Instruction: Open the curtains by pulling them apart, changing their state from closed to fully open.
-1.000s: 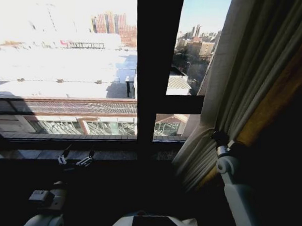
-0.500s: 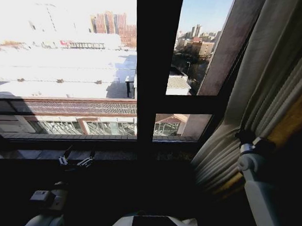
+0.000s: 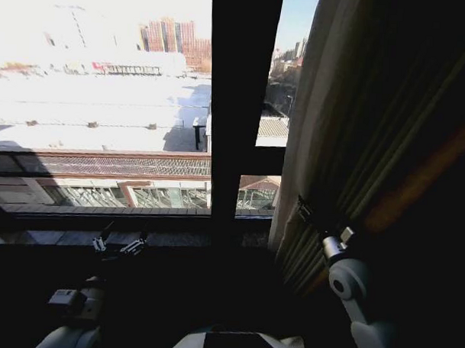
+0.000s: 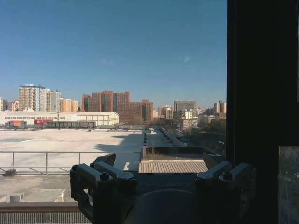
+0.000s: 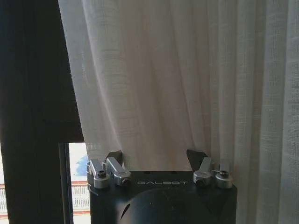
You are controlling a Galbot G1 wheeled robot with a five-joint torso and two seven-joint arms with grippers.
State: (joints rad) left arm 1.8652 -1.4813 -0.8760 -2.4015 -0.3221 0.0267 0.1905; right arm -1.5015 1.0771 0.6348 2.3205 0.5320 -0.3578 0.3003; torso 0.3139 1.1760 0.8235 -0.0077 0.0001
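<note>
One curtain (image 3: 372, 125) hangs gathered in pleats directly ahead of the right end effector (image 3: 304, 212), whose fingers are spread wide against the fabric without pinching it. The left end effector (image 3: 117, 245) sits low by the window sill (image 3: 32, 236), fingers open and holding nothing, facing one dark window frame (image 3: 239, 105).

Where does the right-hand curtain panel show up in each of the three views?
Head view: curtain hangs at the right, right pincer at its inner edge.
Left wrist view: not in it.
Right wrist view: curtain directly ahead of the right pincer.
Shared landmark: black window frame.
</note>
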